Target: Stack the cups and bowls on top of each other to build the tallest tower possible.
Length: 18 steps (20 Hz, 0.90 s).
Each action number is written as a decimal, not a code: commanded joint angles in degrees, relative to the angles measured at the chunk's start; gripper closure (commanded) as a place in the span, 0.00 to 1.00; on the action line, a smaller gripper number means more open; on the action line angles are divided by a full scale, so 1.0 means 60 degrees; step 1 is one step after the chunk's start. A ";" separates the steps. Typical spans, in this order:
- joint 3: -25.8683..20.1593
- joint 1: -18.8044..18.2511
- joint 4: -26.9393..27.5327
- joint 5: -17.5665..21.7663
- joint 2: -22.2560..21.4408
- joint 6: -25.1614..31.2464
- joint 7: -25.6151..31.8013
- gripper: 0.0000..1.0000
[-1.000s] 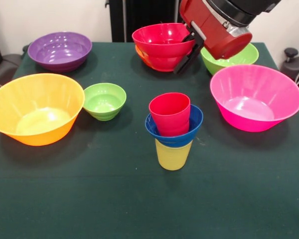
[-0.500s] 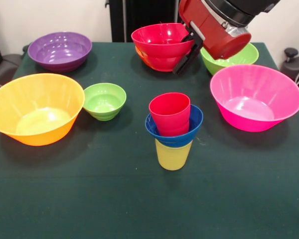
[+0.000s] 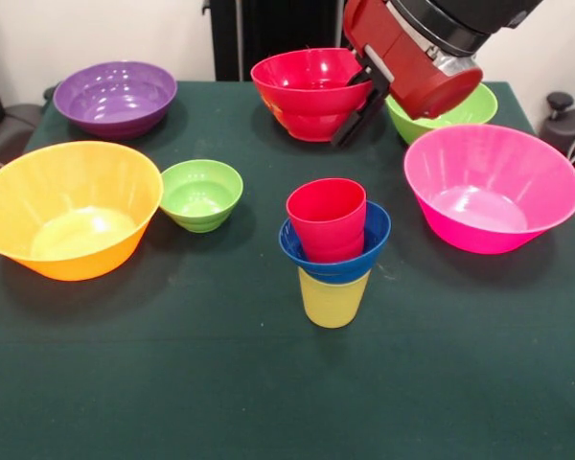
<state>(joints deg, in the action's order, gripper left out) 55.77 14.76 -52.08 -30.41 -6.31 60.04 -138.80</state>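
The small red bowl point(image 3: 311, 91) is gripped by its rim in the claw point(image 3: 356, 103), closed on it, at the far side of the table point(image 3: 172, 364). The tower point(image 3: 333, 251) is seen at the middle: the yellow cup point(image 3: 333, 299), the blue bowl point(image 3: 335, 259), the red cup point(image 3: 326, 218). The bowl is held at one edge only, so it may tilt or slip, and the narrow tower may be knocked over. The orange bowl is hidden behind the red one, and the claw's far finger cannot be seen.
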 commanded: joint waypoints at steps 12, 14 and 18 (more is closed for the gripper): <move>-0.1558 -0.0350 0.0391 0.0500 0.0640 -0.0671 -0.0199 1.00; -0.1563 -0.0357 0.0421 0.0478 0.0679 -0.0729 -0.0254 1.00; -0.1515 -0.0399 0.0585 0.0439 0.0794 -0.0740 -0.0368 1.00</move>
<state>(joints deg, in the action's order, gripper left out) 55.69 14.12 -51.06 -30.42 -5.54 58.28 -138.80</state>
